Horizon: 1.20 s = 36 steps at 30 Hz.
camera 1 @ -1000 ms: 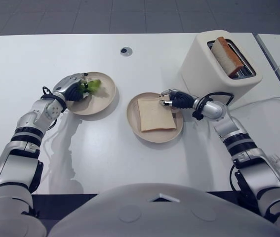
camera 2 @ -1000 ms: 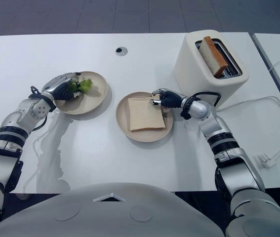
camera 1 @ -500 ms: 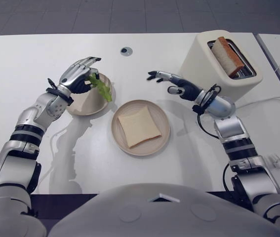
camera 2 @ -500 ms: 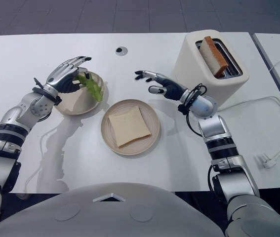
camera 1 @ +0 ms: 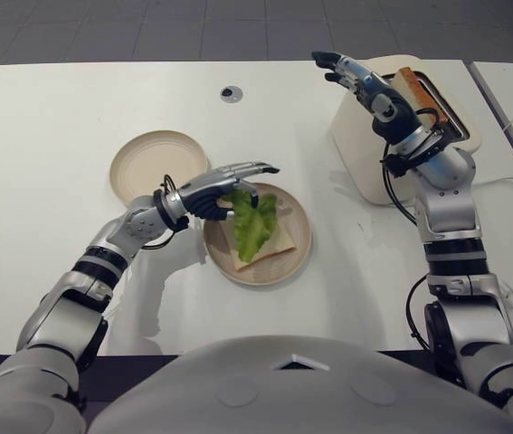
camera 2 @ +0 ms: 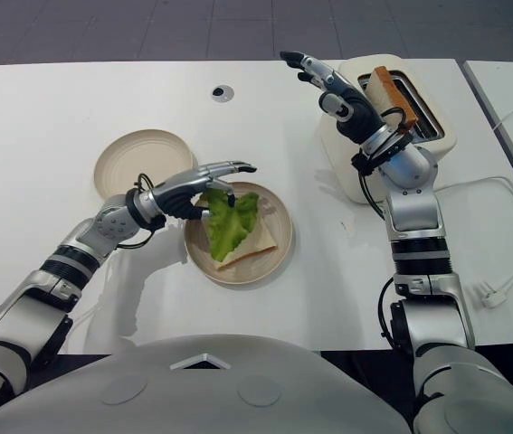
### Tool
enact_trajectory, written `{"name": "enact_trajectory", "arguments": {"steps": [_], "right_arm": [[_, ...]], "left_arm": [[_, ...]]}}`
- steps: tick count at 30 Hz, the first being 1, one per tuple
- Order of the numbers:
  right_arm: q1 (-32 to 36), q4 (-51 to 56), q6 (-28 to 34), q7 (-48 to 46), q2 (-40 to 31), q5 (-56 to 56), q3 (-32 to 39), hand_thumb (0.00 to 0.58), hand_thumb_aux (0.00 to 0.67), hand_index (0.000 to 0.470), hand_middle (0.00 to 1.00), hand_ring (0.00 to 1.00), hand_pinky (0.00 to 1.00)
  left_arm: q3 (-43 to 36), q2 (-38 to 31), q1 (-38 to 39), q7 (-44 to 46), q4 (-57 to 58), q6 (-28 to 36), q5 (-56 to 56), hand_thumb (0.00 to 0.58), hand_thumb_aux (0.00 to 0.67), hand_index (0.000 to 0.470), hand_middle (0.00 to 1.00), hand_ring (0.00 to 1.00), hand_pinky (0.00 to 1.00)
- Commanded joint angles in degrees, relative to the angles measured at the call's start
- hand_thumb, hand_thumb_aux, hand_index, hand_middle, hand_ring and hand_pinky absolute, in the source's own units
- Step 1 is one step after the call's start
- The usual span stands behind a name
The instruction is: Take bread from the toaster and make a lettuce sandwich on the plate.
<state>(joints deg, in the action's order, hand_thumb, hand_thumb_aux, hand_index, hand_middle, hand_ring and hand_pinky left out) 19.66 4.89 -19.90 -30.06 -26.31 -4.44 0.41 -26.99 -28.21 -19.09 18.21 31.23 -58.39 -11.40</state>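
Left hand [camera 1: 204, 193] pinches a green lettuce leaf [camera 1: 253, 224] over plated white bread [camera 1: 280, 242]; open-fingered right hand [camera 1: 365, 80] hovers at cream toaster [camera 1: 356, 136], second slice [camera 2: 383, 88] unclaimed.

A plate [camera 1: 299, 249] sits near the middle of the counter [camera 1: 57, 117]. On it lies a bread slice [camera 1: 280, 242], with lettuce [camera 1: 251, 221] held above it. The left hand [camera 1: 211, 188] is over the plate's left rim, pinching the lettuce's upper edge. Another plate [camera 1: 156, 163] lies behind and to the left. At the right rear stands the toaster [camera 1: 360, 136], a second bread slice [camera 1: 416, 86] upright in its slot. The right hand [camera 1: 365, 81] is raised above the toaster's left side, fingers spread.
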Motion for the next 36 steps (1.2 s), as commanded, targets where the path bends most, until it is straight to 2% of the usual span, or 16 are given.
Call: {"name": "enact_trajectory", "arguments": {"steps": [1, 2, 3, 4, 6, 7, 13, 16, 20, 27, 31, 34, 36], "right_arm": [[0.27, -0.55, 0.41, -0.91, -0.77, -0.07, -0.35, 0.0, 0.0, 0.0, 0.0, 0.0, 0.0], [0.09, -0.73, -0.18, -1.32, -1.13, 0.33, -0.19, 0.0, 0.0, 0.0, 0.0, 0.0, 0.0], [-0.31, -1.4, -1.16, -2.26, -1.89, 0.4, -0.13, 0.0, 0.0, 0.0, 0.0, 0.0, 0.0], [-0.94, -2.75, -1.9, -3.33, -2.78, 0.01, -0.31, 0.0, 0.0, 0.0, 0.0, 0.0, 0.0], [-1.68, -5.23, -2.58, -5.0, -4.47, -1.16, -1.26, 0.0, 0.0, 0.0, 0.0, 0.0, 0.0], [-1.89, -5.91, -2.73, -5.5, -5.16, -1.78, -1.95, 0.0, 0.0, 0.0, 0.0, 0.0, 0.0], [-1.67, -5.35, -5.99, -7.03, -9.87, -2.25, -6.43, 0.0, 0.0, 0.0, 0.0, 0.0, 0.0], [-0.06, -2.4, -7.64, -4.1, -12.8, 2.12, -9.52, 0.0, 0.0, 0.0, 0.0, 0.0, 0.0], [0.08, -1.6, -8.3, -3.44, -13.34, 2.25, -10.02, 0.0, 0.0, 0.0, 0.0, 0.0, 0.0], [-0.27, -1.55, -8.69, -3.38, -12.99, 1.49, -9.45, 0.0, 0.0, 0.0, 0.0, 0.0, 0.0], [-0.04, -1.25, -8.76, -3.22, -12.87, 1.19, -9.65, 0.0, 0.0, 0.0, 0.0, 0.0, 0.0], [-0.19, -1.37, -8.75, -3.04, -12.75, 1.2, -9.66, 0.0, 0.0, 0.0, 0.0, 0.0, 0.0], [-0.36, -1.48, -8.73, -3.04, -12.84, 1.04, -9.72, 0.0, 0.0, 0.0, 0.0, 0.0, 0.0]], "left_arm": [[-0.42, 2.44, -0.97, 5.8, 5.22, -0.9, 5.12, 0.58, 0.67, 0.47, 0.0, 0.0, 0.0], [-0.68, 2.98, -1.16, 7.31, 6.44, -0.74, 5.42, 0.58, 0.67, 0.47, 0.0, 0.0, 0.0], [-1.37, 3.18, -0.92, 9.65, 7.5, -0.7, 5.98, 0.379, 0.276, 0.194, 0.0, 0.0, 0.0], [-1.45, 3.37, -0.86, 11.2, 8.64, -0.78, 6.34, 0.0, 0.0, 0.0, 0.0, 0.0, 0.0], [-0.56, 3.5, -1.15, 12.67, 11.09, -1.0, 6.17, 0.014, 0.008, 0.006, 0.0, 0.0, 0.0], [0.05, 3.65, -1.41, 13.0, 12.06, -1.02, 6.09, 0.0, 0.0, 0.0, 0.0, 0.0, 0.0], [2.92, 3.41, -1.66, 15.16, 14.62, -1.53, 6.91, 0.0, 0.0, 0.0, 0.0, 0.0, 0.0], [5.79, 3.25, -2.35, 13.78, 15.38, -2.02, 6.61, 0.0, 0.0, 0.0, 0.0, 0.0, 0.0], [8.0, 4.15, -3.92, 10.09, 17.91, -2.08, 2.92, 0.0, 0.0, 0.0, 0.0, 0.0, 0.0], [13.03, 3.36, -11.18, -22.6, 19.57, 1.76, -17.36, 0.0, 0.0, 0.0, 0.0, 0.0, 0.0], [11.41, 2.4, -14.96, -43.74, 19.63, 12.6, -30.27, 0.0, 0.0, 0.0, 0.0, 0.0, 0.0], [9.45, 0.82, -16.04, -49.92, 20.11, 15.54, -34.89, 0.0, 0.0, 0.0, 0.0, 0.0, 0.0], [8.76, -0.66, -15.35, -48.13, 20.5, 11.99, -33.49, 0.0, 0.0, 0.0, 0.0, 0.0, 0.0]]}}
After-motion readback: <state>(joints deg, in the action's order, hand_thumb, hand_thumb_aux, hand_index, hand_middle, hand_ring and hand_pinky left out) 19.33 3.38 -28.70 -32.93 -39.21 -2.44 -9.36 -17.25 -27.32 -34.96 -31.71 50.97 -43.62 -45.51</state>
